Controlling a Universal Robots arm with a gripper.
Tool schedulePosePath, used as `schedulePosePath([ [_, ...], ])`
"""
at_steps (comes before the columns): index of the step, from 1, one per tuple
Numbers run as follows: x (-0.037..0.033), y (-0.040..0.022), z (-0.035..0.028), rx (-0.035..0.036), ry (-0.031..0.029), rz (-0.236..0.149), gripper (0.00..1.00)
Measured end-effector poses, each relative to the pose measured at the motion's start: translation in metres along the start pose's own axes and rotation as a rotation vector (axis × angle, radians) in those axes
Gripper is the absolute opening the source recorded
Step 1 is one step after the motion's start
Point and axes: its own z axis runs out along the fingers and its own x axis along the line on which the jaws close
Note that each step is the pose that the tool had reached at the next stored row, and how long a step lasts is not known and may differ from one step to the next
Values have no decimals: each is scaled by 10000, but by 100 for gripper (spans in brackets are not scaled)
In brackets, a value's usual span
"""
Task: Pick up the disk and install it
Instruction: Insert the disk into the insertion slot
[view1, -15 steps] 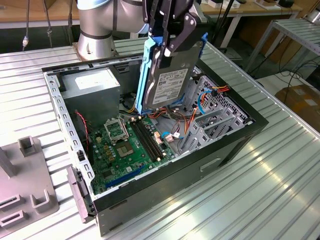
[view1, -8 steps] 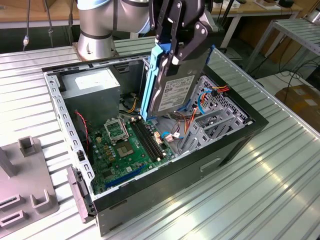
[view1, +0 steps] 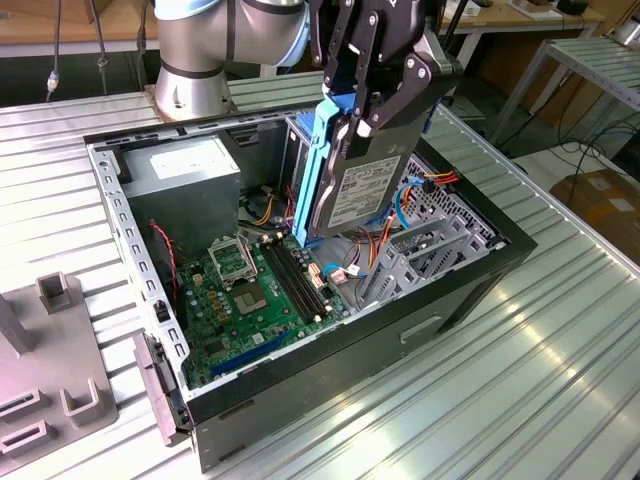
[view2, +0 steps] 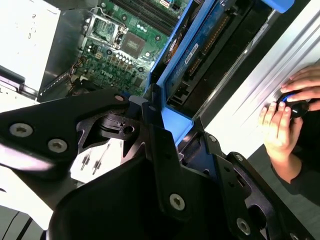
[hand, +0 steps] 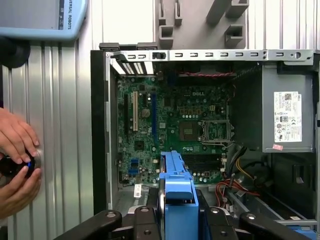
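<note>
The disk (view1: 362, 188) hangs on edge above the open computer case (view1: 470, 290), its white label facing the exterior camera. Its bright blue side-rail frame (view1: 309, 170) runs down the side toward the motherboard. My gripper (view1: 376, 112) is shut on the disk from above, black fingers clamping both faces. In the second wrist view the disk (view2: 200, 55) and its blue frame (view2: 176, 122) reach away from the gripper (view2: 172, 131) toward the case. The first wrist view has the blue frame (hand: 177, 197) between the fingers of the gripper (hand: 177, 222), over the case's interior.
The green motherboard (view1: 255, 290) lies in the case, with a grey power supply (view1: 185, 180) and red and orange cables (view1: 432, 182) near the drive cage. A grey fixture (view1: 50, 350) sits at the exterior view's left. A person's hands (hand: 17, 160) hold a control beside the case.
</note>
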Motion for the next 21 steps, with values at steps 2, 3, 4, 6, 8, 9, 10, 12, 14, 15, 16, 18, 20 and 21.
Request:
schedulePosePath([
  [2,4,-16,0,31,-1,7,37],
  [3,5,-43,1,32,-2,16,37],
  [4,6,-67,1,32,-1,23,37],
  [6,5,-107,1,31,0,35,37],
  [8,5,-160,2,31,0,51,37],
  [9,5,-185,2,31,-1,60,37],
  [10,5,-201,3,31,-1,68,37],
  [12,5,-238,4,30,0,90,37],
  [14,4,-271,5,30,1,146,37],
  [15,4,-283,6,29,0,166,37],
  [16,6,-299,7,29,1,181,37],
  [18,17,-314,10,29,1,204,37],
  [20,30,-325,13,29,1,232,37],
  [21,37,-332,14,28,1,250,37],
])
